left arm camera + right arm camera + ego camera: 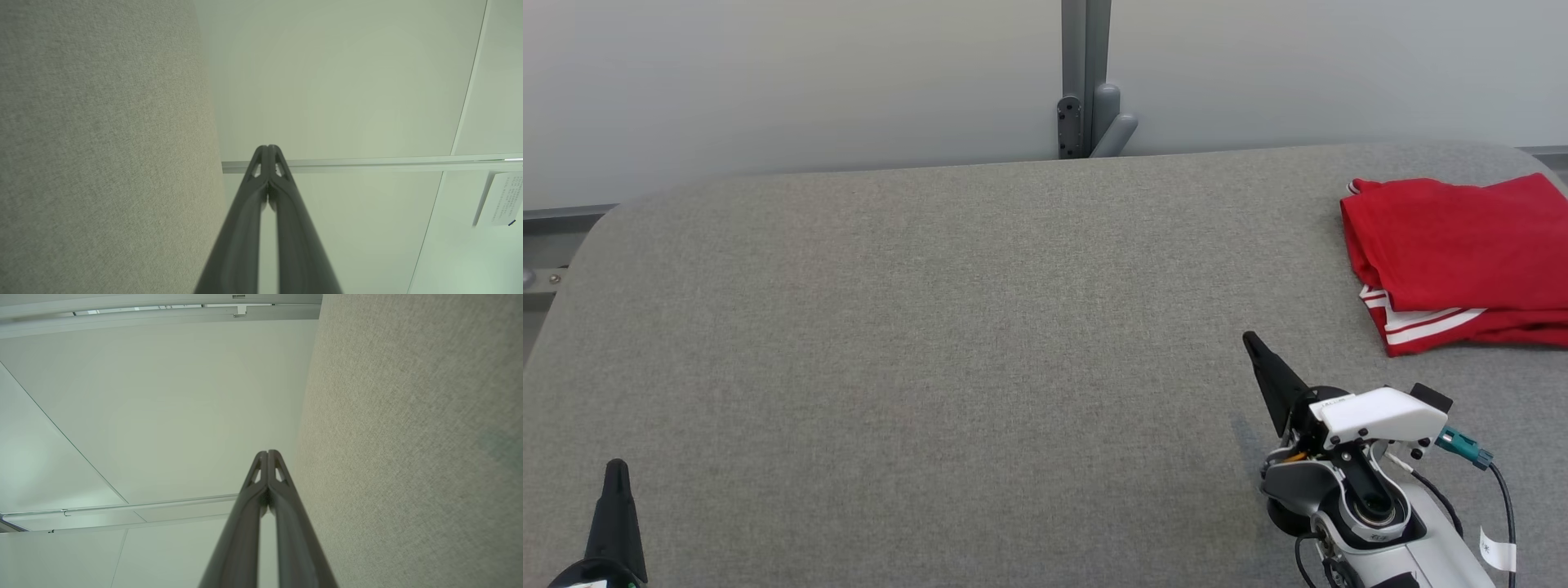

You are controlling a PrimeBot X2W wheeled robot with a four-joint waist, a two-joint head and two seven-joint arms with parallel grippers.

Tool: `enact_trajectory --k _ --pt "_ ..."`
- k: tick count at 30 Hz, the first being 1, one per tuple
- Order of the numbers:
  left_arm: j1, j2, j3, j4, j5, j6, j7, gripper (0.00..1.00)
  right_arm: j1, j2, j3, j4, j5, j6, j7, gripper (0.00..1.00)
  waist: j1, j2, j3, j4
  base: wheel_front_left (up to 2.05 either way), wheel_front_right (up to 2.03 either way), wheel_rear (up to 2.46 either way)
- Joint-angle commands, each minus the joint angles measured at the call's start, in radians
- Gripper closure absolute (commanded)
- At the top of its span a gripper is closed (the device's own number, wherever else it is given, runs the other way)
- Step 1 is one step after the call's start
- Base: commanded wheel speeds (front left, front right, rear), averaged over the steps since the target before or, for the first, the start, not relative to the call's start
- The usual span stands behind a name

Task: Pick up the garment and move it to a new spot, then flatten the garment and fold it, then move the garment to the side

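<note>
A red garment (1454, 253) lies folded in a rough rectangle near the far right corner of the padded table (931, 327), whose top is covered in grey woven fabric. White stripes show along the garment's near edge, and its right side runs past the head view's frame. Nothing touches it.

The right gripper (1250, 339) sits over the near right part of the table, its two dark fingers pressed together into a single point that aims toward the far left. It holds nothing and is clear of the garment, which lies beyond it and to its right. A teal connector (1462, 445) with a black cable (1503, 490) juts from the white wrist housing, and a white tag (1499, 549) hangs on the cable lower down.

The left gripper (617, 467) is at the near left corner, well apart from the garment, pointing toward the far edge. In the left wrist view its fingers (268, 147) meet at the tips with nothing between them, the table (102, 143) to one side and a paper notice (500, 198) on a pale panel to the other. The right wrist view shows the right gripper (268, 452) closed tip to tip and empty, with the table (408, 437) beside it.

Behind the table's far edge stands a pale wall (768, 82) with a grey post (1085, 73) at its middle.
</note>
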Motion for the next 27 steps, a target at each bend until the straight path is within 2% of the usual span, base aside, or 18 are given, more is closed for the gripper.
enact_trajectory --k 1,27 --pt "-0.011 0.004 0.002 -0.003 -0.003 -0.007 0.003 1.00 -0.010 -0.003 0.001 0.002 0.005 0.000 0.002 1.00 0.0000 0.0000 0.000 0.000 0.00 0.00 0.00" --pt "-0.011 0.004 0.002 -0.003 -0.003 -0.007 0.003 1.00 -0.010 -0.003 0.002 0.002 0.005 0.000 0.001 1.00 0.0000 0.0000 0.000 0.000 0.00 0.00 0.00"
